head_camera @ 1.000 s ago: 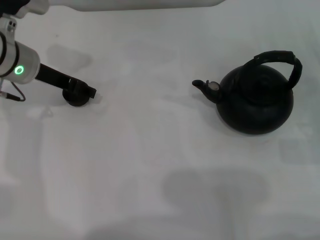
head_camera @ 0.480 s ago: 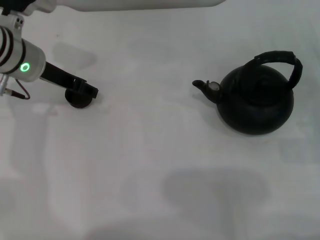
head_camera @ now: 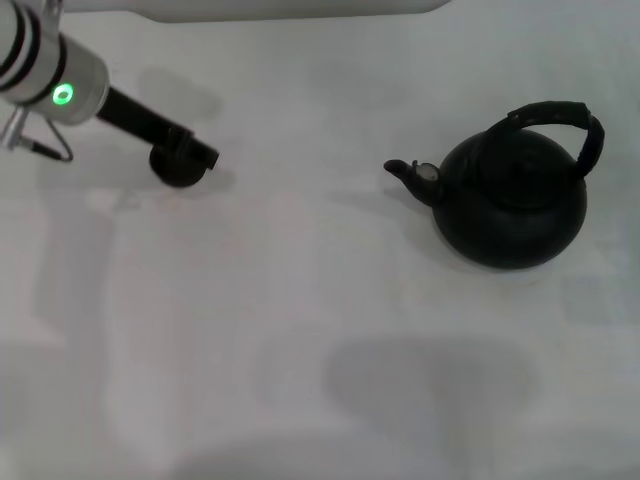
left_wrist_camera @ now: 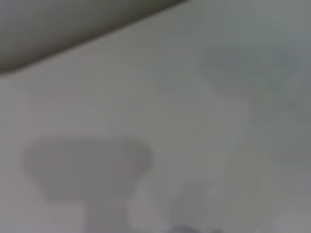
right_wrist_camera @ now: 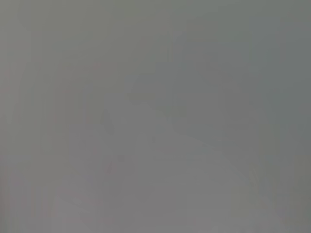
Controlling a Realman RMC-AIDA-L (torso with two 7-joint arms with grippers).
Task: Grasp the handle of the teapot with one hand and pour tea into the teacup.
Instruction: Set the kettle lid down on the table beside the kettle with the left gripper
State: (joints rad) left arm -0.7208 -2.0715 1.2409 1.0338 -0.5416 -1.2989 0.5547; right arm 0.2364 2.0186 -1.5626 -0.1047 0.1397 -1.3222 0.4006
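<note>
The matte-black teapot (head_camera: 515, 205) stands on the white table (head_camera: 300, 300) at the right, its short spout (head_camera: 402, 171) pointing left toward the middle. Its thick black arched handle (head_camera: 558, 113) rises over the top, with nothing holding it. The small black teacup (head_camera: 177, 172) is at the far left. My left gripper (head_camera: 192, 155) reaches in from the upper left and is shut on the teacup's rim. The cup's far side is hidden behind the fingers. My right gripper is out of view. The right wrist view shows only bare pale surface; the left one also shows a blurred darker shape across its upper left corner.
A pale raised edge (head_camera: 280, 8) runs along the back of the table. A wide stretch of bare white table separates the teacup from the teapot, and soft shadows lie across the front.
My left arm has moved toward the back and to the right, and the teacup has travelled with the gripper. The teapot has not moved.
</note>
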